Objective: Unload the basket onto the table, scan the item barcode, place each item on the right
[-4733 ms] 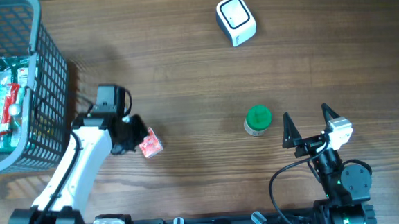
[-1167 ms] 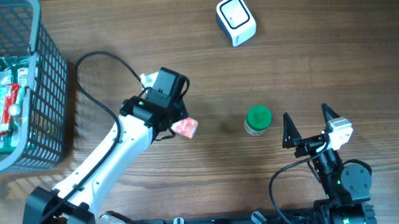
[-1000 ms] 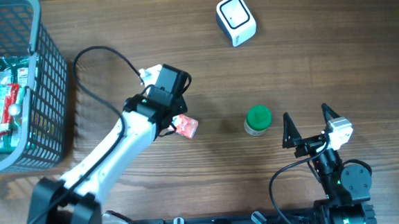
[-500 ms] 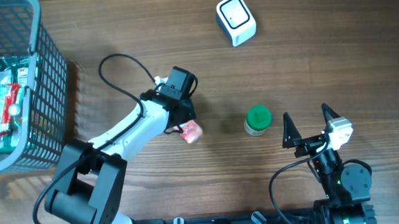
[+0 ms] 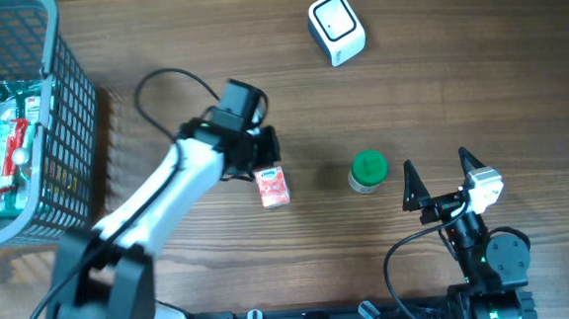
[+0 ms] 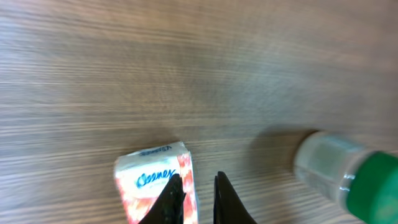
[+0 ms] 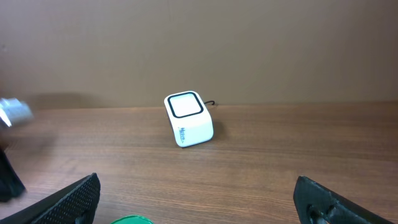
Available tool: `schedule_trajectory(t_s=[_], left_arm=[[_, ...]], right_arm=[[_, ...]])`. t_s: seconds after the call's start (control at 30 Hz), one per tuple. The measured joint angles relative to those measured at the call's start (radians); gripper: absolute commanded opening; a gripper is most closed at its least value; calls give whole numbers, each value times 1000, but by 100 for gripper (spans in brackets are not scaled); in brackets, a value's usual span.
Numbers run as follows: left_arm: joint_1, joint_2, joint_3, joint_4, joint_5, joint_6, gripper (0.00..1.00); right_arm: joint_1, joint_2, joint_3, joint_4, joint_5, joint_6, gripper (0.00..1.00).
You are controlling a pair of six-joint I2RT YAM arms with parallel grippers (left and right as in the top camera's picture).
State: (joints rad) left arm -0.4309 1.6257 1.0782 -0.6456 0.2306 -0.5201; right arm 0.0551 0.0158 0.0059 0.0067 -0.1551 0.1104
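The item, a small red-and-white Kleenex pack [image 5: 272,185], lies flat on the wood left of a green-lidded bottle [image 5: 368,170]. My left gripper [image 5: 267,165] hovers right at the pack's far end. In the left wrist view the pack [image 6: 149,186] sits just left of the gripper [image 6: 196,182], whose jaws stand only a slit apart with bare wood between them. The white barcode scanner [image 5: 336,30] stands at the far side, facing up, and also shows in the right wrist view [image 7: 188,118]. My right gripper [image 5: 436,162] rests wide open near the front edge, holding nothing.
A grey wire basket [image 5: 64,114] at the far left holds packaged goods [image 5: 12,146]. The bottle [image 6: 348,177] lies close to the right of the left fingers. Its green lid [image 7: 132,219] peeks in at the bottom of the right wrist view, between the right gripper's [image 7: 196,186] fingers.
The left arm carried the pack rightward from near the basket to the table's middle. The pack now lies on the wood and the jaws have parted a little. The right arm stayed still.
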Motion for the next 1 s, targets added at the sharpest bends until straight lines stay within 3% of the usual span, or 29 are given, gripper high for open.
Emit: schedule_trajectory(t_s=[0.27, 0.5, 1.0], left_arm=[[53, -63, 15, -192, -138, 4, 4], [53, -22, -21, -192, -219, 7, 4], [53, 63, -28, -180, -233, 7, 4]], right_arm=[[0, 0, 0, 0, 0, 0, 100], [0, 0, 0, 0, 0, 0, 100], [0, 0, 0, 0, 0, 0, 100]])
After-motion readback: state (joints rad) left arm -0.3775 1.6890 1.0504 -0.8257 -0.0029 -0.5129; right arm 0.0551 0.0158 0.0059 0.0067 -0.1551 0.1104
